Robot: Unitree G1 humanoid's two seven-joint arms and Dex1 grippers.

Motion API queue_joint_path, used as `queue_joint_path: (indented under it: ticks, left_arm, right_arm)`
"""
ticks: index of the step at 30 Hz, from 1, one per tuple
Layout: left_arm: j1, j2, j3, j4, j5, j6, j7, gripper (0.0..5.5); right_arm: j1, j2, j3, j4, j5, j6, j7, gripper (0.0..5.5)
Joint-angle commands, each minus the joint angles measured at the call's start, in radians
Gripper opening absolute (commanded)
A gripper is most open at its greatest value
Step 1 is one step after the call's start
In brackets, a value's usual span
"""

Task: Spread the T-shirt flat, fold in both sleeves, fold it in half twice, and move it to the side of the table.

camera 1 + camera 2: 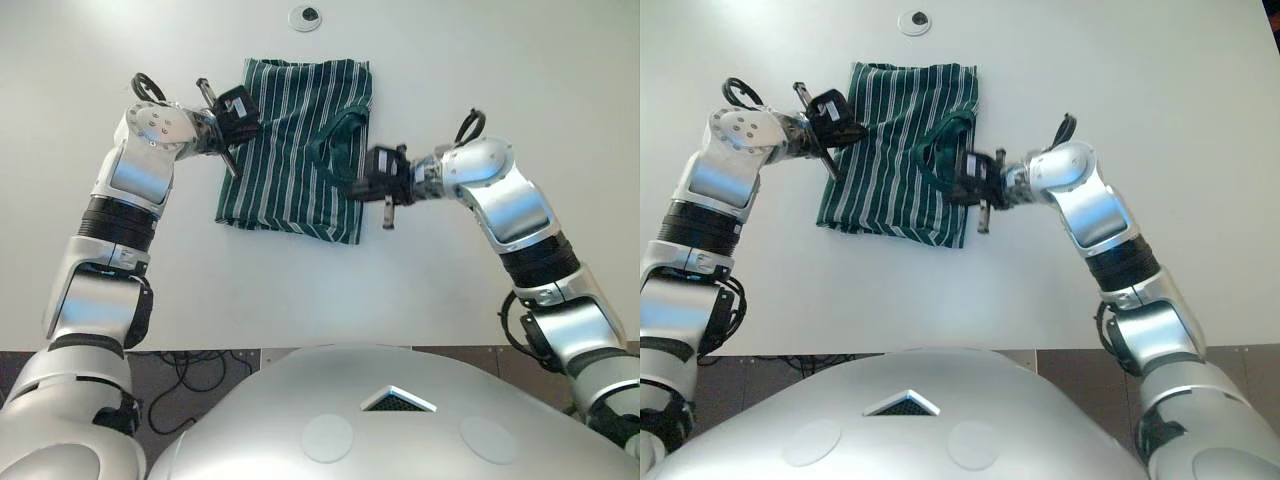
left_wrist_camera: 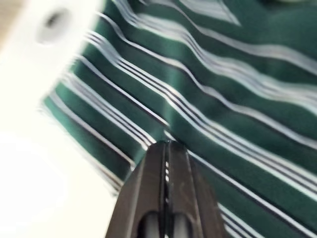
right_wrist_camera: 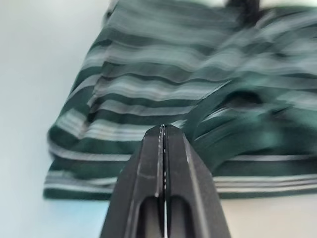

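Note:
The green T-shirt (image 1: pixel 295 150) with white stripes lies folded into a rough rectangle on the white table (image 1: pixel 480 70), its dark collar (image 1: pixel 340 135) showing near the right side. My left gripper (image 1: pixel 250 120) is at the shirt's left edge, fingers shut, hovering over the striped cloth (image 2: pixel 223 99). My right gripper (image 1: pixel 358 186) is at the shirt's right edge beside the collar, also shut. In the right wrist view its fingertips (image 3: pixel 171 136) press together just in front of the shirt (image 3: pixel 148 89). No cloth shows between either pair of fingers.
A small round disc (image 1: pixel 305 18) sits in the table top just beyond the shirt. Bare white table spreads to the left, right and front of the shirt. The table's near edge (image 1: pixel 200 348) runs below both arms, with cables on the floor under it.

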Motion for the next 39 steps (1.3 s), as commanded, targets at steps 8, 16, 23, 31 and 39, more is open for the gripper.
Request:
queue_joint_path:
  ticks: [8, 16, 23, 31, 39]
  left_arm:
    - [0.541, 0.340, 0.208, -0.396, 0.105, -0.348, 0.007, 1.44]
    - [0.539, 0.421, 0.112, -0.319, 0.261, -0.644, -0.018, 1.63]
    - [0.542, 0.418, 0.070, -0.357, 0.311, -0.720, -0.033, 1.63]
    - [0.460, 0.384, -0.039, -0.372, 0.312, -0.703, -0.152, 1.21]
    - [0.475, 0.390, -0.056, -0.515, 0.122, -0.381, -0.377, 0.14]
  right_arm:
    - [0.387, -0.267, -0.130, -0.210, -0.102, -0.424, -0.062, 1.55]
    - [0.382, -0.233, 0.058, -0.087, -0.380, -0.756, -0.156, 2.06]
    - [0.246, -0.160, 0.170, -0.006, -0.520, -0.857, -0.220, 2.06]
    - [0.166, -0.164, 0.239, 0.104, -0.541, -0.909, -0.192, 1.02]
    - [0.215, -0.226, 0.162, 0.059, -0.282, -0.661, 0.000, 0.00]
